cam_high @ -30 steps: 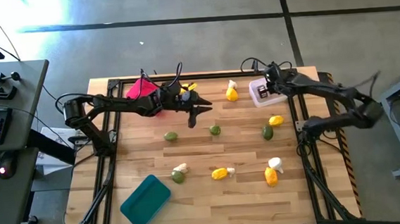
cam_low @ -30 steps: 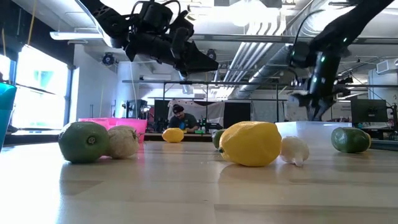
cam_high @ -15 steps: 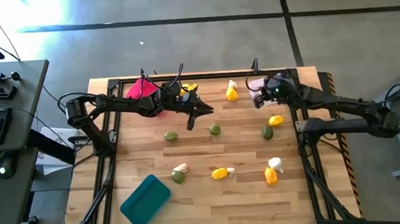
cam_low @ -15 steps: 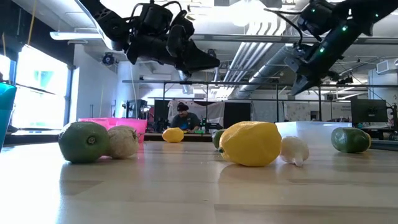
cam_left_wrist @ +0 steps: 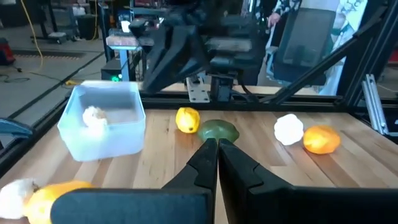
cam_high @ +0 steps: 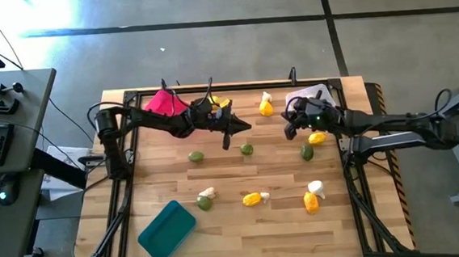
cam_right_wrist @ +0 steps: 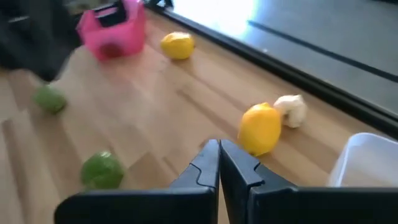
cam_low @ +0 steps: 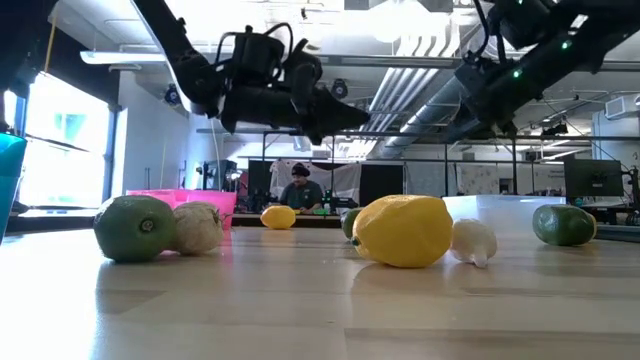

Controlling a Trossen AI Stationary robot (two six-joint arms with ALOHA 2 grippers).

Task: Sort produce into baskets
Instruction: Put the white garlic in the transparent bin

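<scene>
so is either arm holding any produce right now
No, nothing is held. The left gripper and the right gripper both have their fingers pressed together with nothing between them, above the table.

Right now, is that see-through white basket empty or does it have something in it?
Not empty. The left wrist view shows one white garlic bulb lying inside the whitish basket; nothing else shows in it.
</scene>
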